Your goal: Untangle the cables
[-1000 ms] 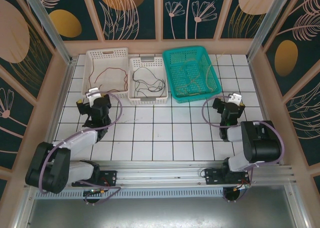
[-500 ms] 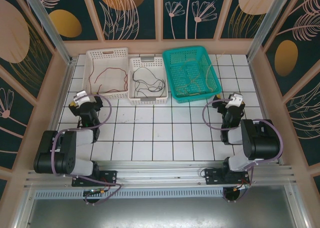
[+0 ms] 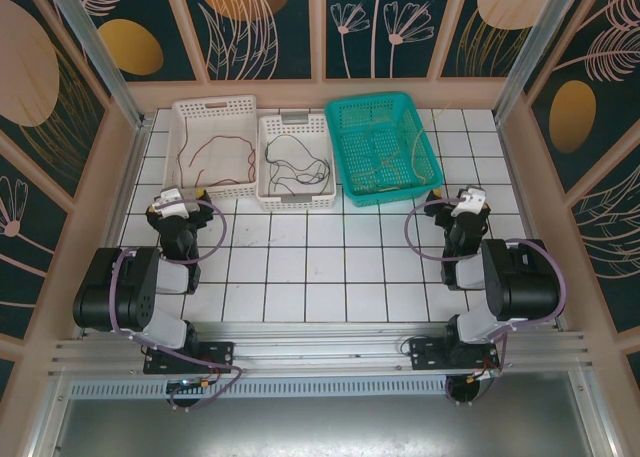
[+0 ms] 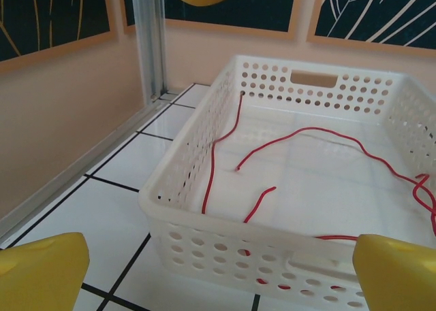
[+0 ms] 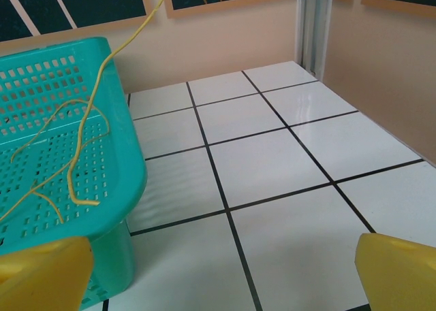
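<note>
The cables lie sorted in three baskets at the back. Red cables (image 3: 212,153) curl in the left white basket (image 3: 180,112); in the left wrist view the red cables (image 4: 308,131) loop over its floor. A black cable (image 3: 293,161) lies in the middle white basket (image 3: 294,123). Thin yellow cables (image 3: 412,149) rest in the teal basket (image 3: 372,105), and one yellow cable (image 5: 79,131) rises over its rim. My left gripper (image 3: 172,199) (image 4: 221,273) stands open just before the left basket, holding nothing. My right gripper (image 3: 468,198) (image 5: 221,273) is open over bare tiles right of the teal basket.
The baskets stand side by side along the back of the white tiled floor (image 3: 330,257). Peach walls with metal posts (image 4: 148,39) close in the sides. Both arms sit folded near the front rail (image 3: 320,349).
The left arm has folded back toward its base, its gripper drawing slightly left and nearer. The right arm shifted a little and then held still. Both grippers stayed open.
</note>
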Controlling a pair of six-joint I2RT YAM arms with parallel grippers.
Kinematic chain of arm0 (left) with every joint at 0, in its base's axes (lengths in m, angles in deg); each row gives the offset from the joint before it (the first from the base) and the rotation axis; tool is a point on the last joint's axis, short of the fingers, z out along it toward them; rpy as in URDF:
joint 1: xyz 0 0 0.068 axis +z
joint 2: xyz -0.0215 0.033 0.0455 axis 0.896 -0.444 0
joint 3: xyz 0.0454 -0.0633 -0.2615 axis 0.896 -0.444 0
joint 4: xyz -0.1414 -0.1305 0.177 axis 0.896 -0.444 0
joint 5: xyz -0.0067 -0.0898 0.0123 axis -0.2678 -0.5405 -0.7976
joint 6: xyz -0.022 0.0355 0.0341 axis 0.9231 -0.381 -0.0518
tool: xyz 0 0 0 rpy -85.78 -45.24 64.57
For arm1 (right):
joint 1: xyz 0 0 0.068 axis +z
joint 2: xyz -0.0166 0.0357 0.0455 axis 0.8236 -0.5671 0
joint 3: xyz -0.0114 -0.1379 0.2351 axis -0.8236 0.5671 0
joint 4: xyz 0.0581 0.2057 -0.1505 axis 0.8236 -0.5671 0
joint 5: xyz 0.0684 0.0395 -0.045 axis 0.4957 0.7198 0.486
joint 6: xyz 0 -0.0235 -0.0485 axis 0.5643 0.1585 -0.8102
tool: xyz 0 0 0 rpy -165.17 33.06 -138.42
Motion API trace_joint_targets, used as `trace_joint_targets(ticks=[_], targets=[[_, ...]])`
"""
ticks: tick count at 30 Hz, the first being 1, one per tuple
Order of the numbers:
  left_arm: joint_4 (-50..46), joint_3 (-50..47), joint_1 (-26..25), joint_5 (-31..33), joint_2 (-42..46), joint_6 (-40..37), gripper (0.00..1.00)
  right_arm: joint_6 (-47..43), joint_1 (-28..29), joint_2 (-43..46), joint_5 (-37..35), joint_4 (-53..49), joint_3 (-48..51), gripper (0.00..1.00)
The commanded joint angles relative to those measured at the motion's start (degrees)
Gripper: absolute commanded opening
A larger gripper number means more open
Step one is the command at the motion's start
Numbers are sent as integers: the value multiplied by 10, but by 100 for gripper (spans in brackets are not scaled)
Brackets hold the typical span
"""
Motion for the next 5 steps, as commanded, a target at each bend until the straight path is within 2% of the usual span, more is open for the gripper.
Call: trace_joint_targets(ticks=[1, 5], targets=[[33, -6, -3, -11, 4, -7, 99, -5, 0, -3, 11, 28, 2, 99], [33, -6, -3, -11, 4, -6, 99, -5, 0, -3, 11, 28, 2, 99]])
